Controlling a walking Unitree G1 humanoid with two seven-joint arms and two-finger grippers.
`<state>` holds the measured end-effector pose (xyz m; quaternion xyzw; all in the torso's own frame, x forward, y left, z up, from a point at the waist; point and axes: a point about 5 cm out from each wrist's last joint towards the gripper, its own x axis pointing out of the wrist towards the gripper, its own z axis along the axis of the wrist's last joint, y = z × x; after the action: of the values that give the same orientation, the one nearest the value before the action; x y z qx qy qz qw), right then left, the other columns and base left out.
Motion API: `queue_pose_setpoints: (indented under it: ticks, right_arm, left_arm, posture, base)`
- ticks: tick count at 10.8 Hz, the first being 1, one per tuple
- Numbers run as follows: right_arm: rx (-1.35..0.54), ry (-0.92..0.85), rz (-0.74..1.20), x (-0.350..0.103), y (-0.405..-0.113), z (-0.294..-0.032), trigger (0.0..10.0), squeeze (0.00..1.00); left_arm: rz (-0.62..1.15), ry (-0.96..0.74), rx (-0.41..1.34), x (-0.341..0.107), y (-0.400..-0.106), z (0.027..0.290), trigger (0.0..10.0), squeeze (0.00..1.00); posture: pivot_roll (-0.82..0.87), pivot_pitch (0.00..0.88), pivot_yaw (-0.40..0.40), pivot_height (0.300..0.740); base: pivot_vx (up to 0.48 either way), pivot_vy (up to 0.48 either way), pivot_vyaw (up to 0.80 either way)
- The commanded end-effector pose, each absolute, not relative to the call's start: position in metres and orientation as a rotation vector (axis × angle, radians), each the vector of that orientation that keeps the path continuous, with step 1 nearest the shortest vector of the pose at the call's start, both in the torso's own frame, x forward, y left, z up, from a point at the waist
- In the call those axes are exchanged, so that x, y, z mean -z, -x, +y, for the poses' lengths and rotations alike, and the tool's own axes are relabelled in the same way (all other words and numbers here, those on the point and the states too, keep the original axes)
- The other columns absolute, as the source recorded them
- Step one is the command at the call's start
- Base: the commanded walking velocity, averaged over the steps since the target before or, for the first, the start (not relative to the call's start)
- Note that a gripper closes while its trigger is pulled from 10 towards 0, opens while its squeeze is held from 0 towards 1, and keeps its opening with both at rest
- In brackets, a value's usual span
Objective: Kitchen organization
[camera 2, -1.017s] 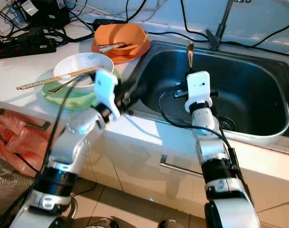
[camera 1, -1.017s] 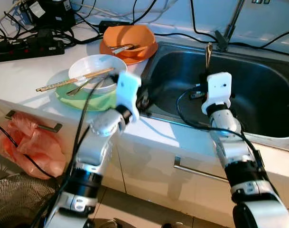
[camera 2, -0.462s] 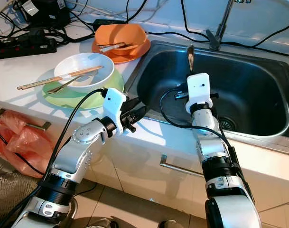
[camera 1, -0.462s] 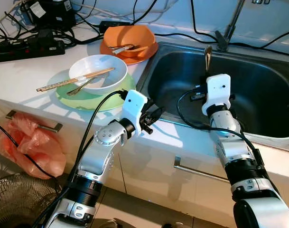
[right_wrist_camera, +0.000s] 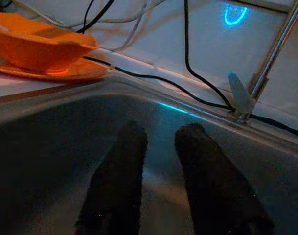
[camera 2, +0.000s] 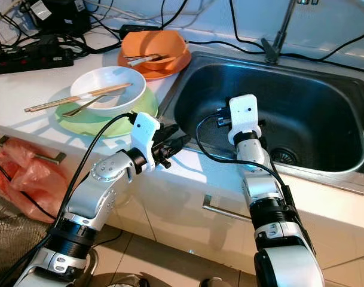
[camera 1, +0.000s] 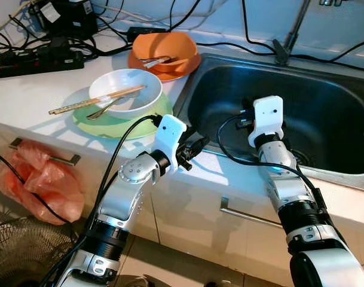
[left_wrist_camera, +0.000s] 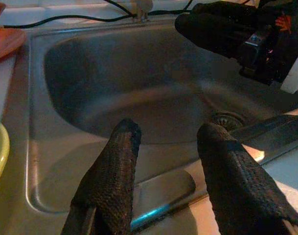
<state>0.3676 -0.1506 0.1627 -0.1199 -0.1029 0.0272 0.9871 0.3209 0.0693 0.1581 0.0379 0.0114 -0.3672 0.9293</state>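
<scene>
The left gripper [left_wrist_camera: 166, 147] hovers at the sink's [camera 1: 325, 78] front left rim, fingers spread and holding nothing. The right gripper [right_wrist_camera: 161, 139] hovers above the basin, its fingers slightly parted and empty. On the counter's [camera 1: 26, 98] front edge left of the sink, a white bowl [camera 1: 125, 89] with chopsticks [camera 1: 95, 100] rests on a green plate [camera 1: 122, 122]; an orange bowl [camera 1: 164, 48] sits behind.

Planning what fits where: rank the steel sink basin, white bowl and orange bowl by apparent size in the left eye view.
1. Stainless steel sink basin, clearly largest.
2. White round bowl and orange bowl: look about alike; the orange one sits farther away, so unranked.
</scene>
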Motion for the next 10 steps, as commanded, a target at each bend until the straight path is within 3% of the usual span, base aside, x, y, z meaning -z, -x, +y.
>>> queue_pose_setpoints:
  ticks: [1, 4, 5, 6, 10]
  right_arm:
    - [-0.054, 0.238, -0.216, -0.165, -0.369, -0.149, 10.0, 1.00]
    - [-0.059, 0.236, -0.219, -0.165, -0.368, -0.149, 10.0, 1.00]
    - [-0.052, 0.236, -0.220, -0.165, -0.368, -0.150, 10.0, 0.93]
    - [-0.043, 0.235, -0.222, -0.165, -0.368, -0.151, 10.0, 0.00]
    - [-0.064, 0.220, -0.226, -0.162, -0.365, -0.146, 10.0, 0.00]
  left_arm:
    - [0.022, -0.092, 0.769, -0.159, -0.318, 0.067, 10.0, 0.00]
    - [0.008, -0.093, 0.750, -0.161, -0.319, 0.068, 10.0, 0.00]
    - [-0.012, -0.101, 0.713, -0.163, -0.320, 0.070, 10.0, 0.00]
    - [-0.067, -0.144, 0.623, -0.169, -0.324, 0.075, 10.0, 0.00]
    - [-0.352, -0.319, 0.249, -0.205, -0.327, 0.098, 10.0, 0.00]
  posture:
    - [0.02, 0.043, 0.017, 0.740]
    - [0.02, 0.058, 0.010, 0.740]
    - [0.02, 0.065, 0.007, 0.740]
    - [0.03, 0.072, 0.005, 0.740]
    - [0.03, 0.093, -0.009, 0.740]
  base:
    - [0.000, 0.000, 0.00]
    - [0.000, 0.000, 0.00]
    - [0.000, 0.000, 0.00]
    - [0.000, 0.000, 0.00]
    - [0.000, 0.000, 0.00]
